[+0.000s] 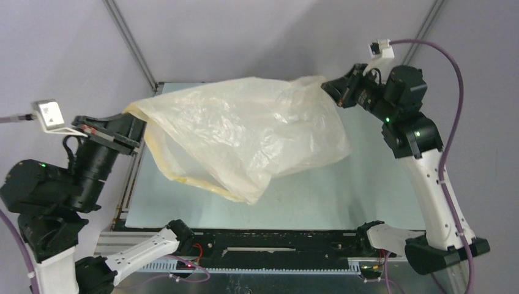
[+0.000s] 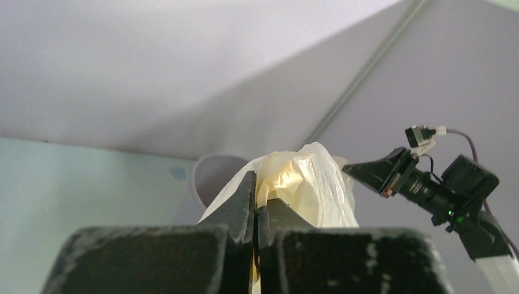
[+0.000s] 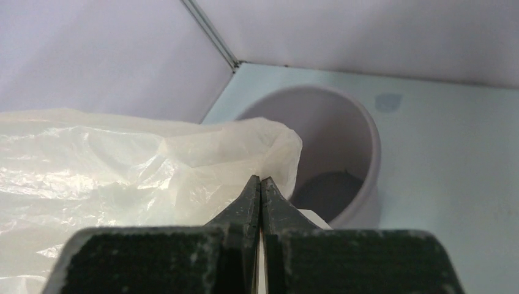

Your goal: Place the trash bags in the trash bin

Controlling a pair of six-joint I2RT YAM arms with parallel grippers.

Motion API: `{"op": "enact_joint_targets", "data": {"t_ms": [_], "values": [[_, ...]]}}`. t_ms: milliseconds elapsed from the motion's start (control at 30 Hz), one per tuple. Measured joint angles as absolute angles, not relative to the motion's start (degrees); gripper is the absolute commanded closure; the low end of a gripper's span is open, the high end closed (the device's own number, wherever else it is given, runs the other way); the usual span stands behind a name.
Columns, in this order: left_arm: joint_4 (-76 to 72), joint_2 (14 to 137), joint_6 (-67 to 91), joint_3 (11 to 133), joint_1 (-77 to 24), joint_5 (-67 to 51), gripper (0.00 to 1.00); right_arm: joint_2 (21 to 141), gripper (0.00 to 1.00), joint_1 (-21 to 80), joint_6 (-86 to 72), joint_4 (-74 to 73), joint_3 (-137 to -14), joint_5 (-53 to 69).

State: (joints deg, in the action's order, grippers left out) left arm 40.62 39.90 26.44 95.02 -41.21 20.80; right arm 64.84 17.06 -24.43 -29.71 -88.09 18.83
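I hold the trash bag (image 1: 245, 135) stretched between my two arms, above the pale blue-green counter (image 1: 367, 190). The plastic is thin and crinkly, a translucent cream-yellow full of fine creases that catch the light, with a darker yellow band along its lower edge. It hangs as a wide, slack sheet, sagging to a point toward the near side.

My left gripper (image 1: 136, 125) is clenched on the bag's left corner, the film bunched between its black, scuffed fingers. My right gripper (image 3: 260, 184) is pinched tight on the opposite corner, a fold of plastic curling over its tips.

Just beyond that fold stands the trash bin (image 3: 361, 141), a smooth, round, light grey bucket, open-mouthed and dark at the bottom. From above the bag hides it, so I cannot tell whether the plastic touches its rim.
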Motion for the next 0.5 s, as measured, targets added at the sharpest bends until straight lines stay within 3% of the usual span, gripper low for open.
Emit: {"op": "enact_joint_targets", "data": {"t_ms": [233,500], "values": [[41.5,49.8,21.8,110.4,-41.2,26.2,1.0,77.8,1.0,21.7,-22.4,-28.6,-100.9,17.8],[38.9,55.7,17.9,114.1,-41.2,26.4,1.0,90.9,1.0,30.9,-10.8,-32.6,-105.2,5.8]]}}
